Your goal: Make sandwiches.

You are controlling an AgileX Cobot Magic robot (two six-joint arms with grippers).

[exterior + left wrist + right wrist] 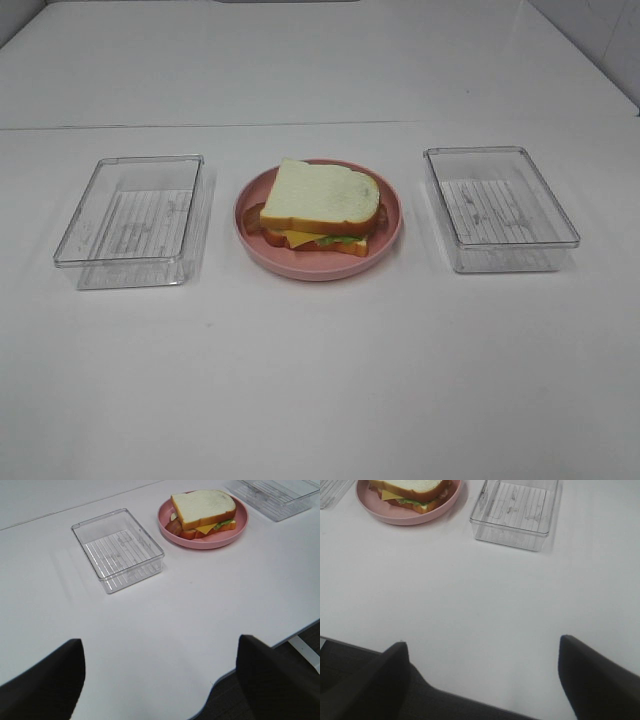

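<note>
My left gripper [160, 680] and right gripper [482, 680] hang wide open, holding nothing, above the near worktop [320, 390] edge. Farther off, the stacked sandwich [320, 207] sits on the pink plate [390, 235] between two clear trays.

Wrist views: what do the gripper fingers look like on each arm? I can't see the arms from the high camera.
Only the fingers show. The left gripper has two broad matte black fingers with rounded tips. The right gripper has the same black, blunt fingers. No cables, markings or arm links are visible.
</note>
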